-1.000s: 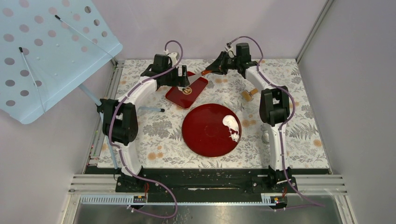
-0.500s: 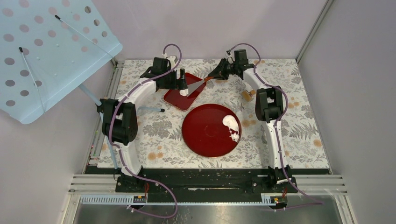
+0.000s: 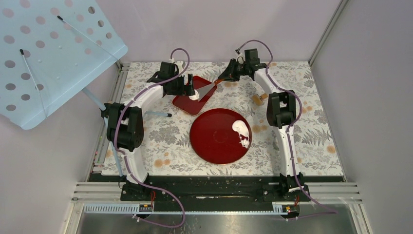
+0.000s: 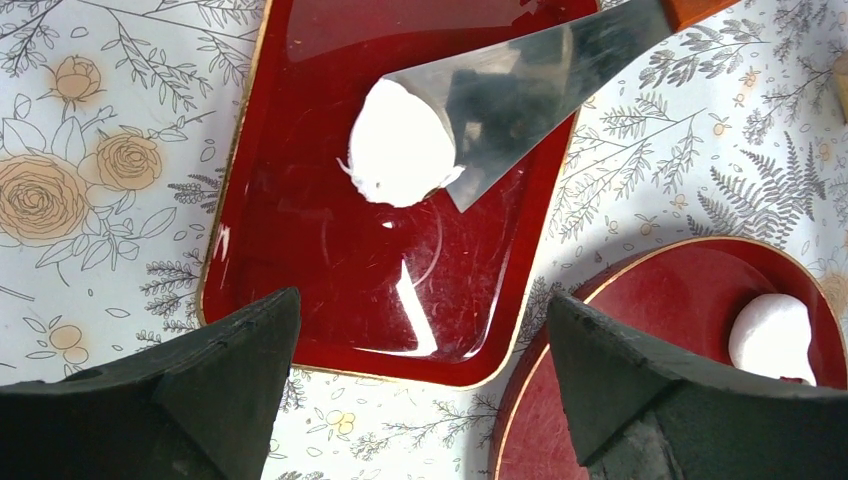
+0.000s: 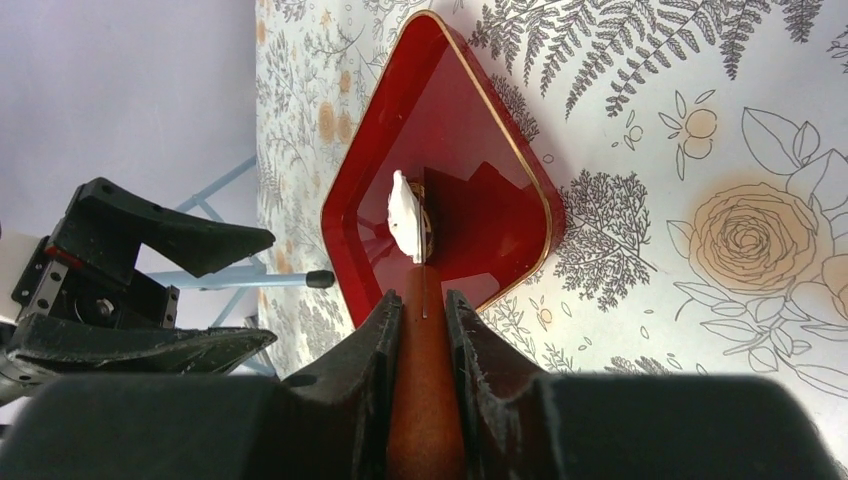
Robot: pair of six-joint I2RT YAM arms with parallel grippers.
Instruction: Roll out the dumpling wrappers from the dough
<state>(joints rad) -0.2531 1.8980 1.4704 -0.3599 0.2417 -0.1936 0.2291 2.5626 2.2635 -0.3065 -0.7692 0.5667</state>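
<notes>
**Two arms meet over a red tray, a spatula's blade under one dough disc's side**

Two robot arms reach from the near edge of a table point(image 3: 321, 141) covered in a pale floral cloth. A light blue perforated panel point(image 3: 48, 53) leans over the far left corner.

A round, dark red plate point(image 3: 214, 139) sits at the middle of the table. Toward its right rim lie pieces of white dough point(image 3: 240, 129), one roundish with a smaller scrap beside it.

Just beyond the plate, toward the back, is a rectangular red tray point(image 3: 187, 103) with a thin gold rim, turned at an angle.

The left gripper point(image 3: 187, 87) hangs above this tray. Its two black fingers are spread wide with nothing between them. From its wrist camera the fingertips frame the near end of the tray.

The right gripper point(image 3: 225, 76) comes in from the back right. Its fingers are clamped tight on the reddish wooden handle of a spatula point(image 3: 207, 89). The flat metal blade point(image 4: 520, 95) slants down over the tray.

One of the dumpling wrappers point(image 4: 395, 150), a small, thin white disc, is on the far half of the tray. The blade's front edge is under the wrapper's side, which hides a little of it.

A small wooden roller point(image 3: 256, 99) lies on the cloth just beside the right arm, well apart from the tray.
</notes>
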